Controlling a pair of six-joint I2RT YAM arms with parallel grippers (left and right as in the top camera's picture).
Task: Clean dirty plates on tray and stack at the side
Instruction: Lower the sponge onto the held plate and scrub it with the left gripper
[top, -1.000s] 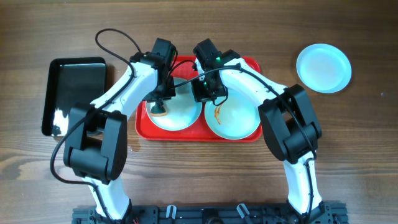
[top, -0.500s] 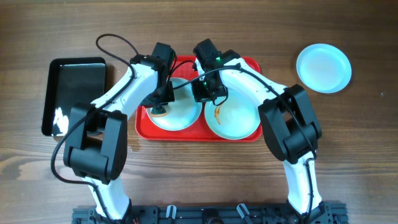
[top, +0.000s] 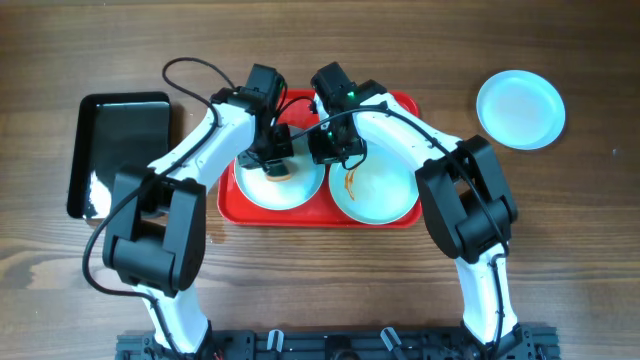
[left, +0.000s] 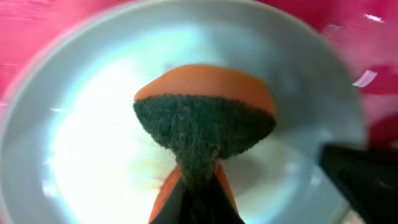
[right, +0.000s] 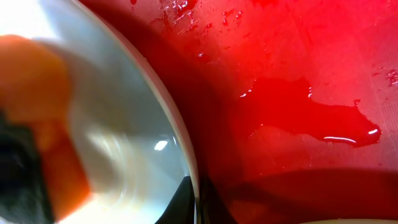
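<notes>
Two plates lie on the red tray (top: 404, 103). My left gripper (top: 272, 160) is shut on an orange sponge with a dark green scouring face (left: 205, 124) and presses it onto the left plate (top: 300, 188), which looks pale and wet in the left wrist view (left: 93, 155). My right gripper (top: 326, 152) is shut on that plate's right rim (right: 191, 180), one finger on each side. The right plate (top: 385, 200) carries an orange-brown smear (top: 350, 183). A third plate (top: 520, 108) sits alone on the table at the far right.
A glossy black tray (top: 120, 150) lies left of the red tray. The red tray floor is wet, with a puddle (right: 298, 118) by the held rim. Both arms crowd over the tray's back half.
My left gripper has swept the sponge to the right across the left plate, from its left edge toward the middle. The right gripper has kept its hold on the rim.
</notes>
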